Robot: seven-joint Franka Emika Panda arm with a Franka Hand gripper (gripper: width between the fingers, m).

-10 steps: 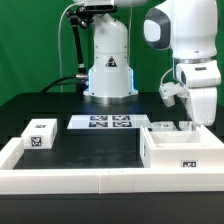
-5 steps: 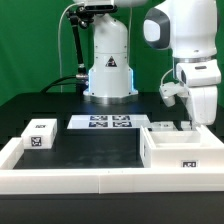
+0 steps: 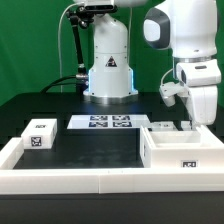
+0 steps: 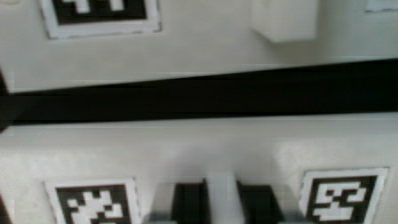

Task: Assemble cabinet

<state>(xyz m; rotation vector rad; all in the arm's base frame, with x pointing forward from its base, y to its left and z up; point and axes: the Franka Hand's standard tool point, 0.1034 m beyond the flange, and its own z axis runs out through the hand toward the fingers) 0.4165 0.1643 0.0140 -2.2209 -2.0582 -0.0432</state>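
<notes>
The cabinet body (image 3: 186, 152) is a large open white box with a tag on its front, at the exterior view's right. My gripper (image 3: 191, 124) is lowered just behind its far wall, among small white tagged pieces (image 3: 160, 125). In the wrist view my gripper (image 4: 221, 206) shows two dark fingers (image 4: 187, 206) close together with a thin white piece (image 4: 221, 196) between them. Tags (image 4: 89, 204) flank them on either side. A white wall with another tag (image 4: 100, 14) lies beyond a dark gap.
A small white tagged block (image 3: 38, 133) sits at the exterior view's left. The marker board (image 3: 108, 123) lies in front of the robot base (image 3: 108, 70). A low white rim (image 3: 80, 176) borders the black table at the front and sides.
</notes>
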